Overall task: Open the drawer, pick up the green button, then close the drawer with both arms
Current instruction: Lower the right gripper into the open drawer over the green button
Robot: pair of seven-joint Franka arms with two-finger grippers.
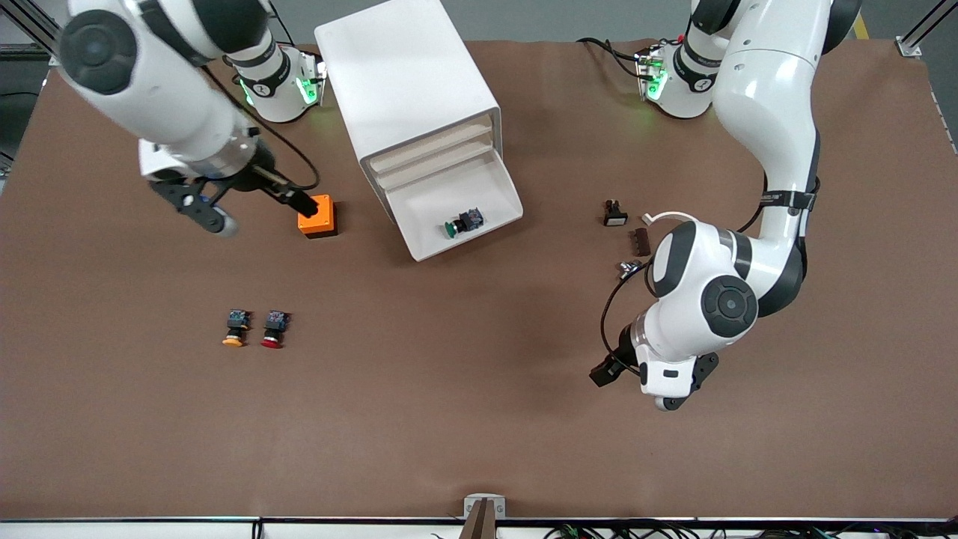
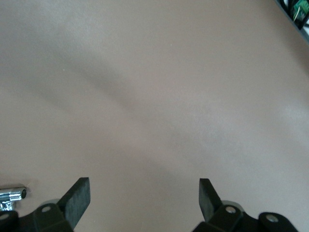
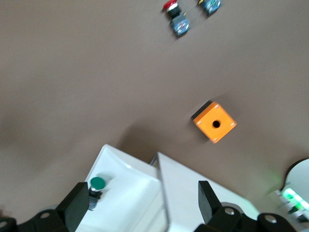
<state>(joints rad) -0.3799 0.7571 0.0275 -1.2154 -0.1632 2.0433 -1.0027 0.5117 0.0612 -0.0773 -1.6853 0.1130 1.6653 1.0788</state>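
The left gripper [image 2: 144, 200], black with two fingers, hangs with its fingers wide apart and empty over the bare brown surface [image 1: 449, 419] in the lower right of the front view. In the middle left lie a yellow-capped button [image 1: 235, 329] and a red-capped button [image 1: 273, 329], side by side. Higher, at the centre, the wide white tray drawer [image 1: 464, 213] stands pulled out of the white rounded cabinet [image 1: 408, 90]; the small green-capped button [image 1: 462, 223] lies in it. Beside the cabinet sits an orange box [image 1: 317, 215]. In the upper left, the right gripper [image 3: 144, 200] hangs open and empty.

Both pincers [image 2: 145, 198] [image 3: 140, 200] agape, empty.
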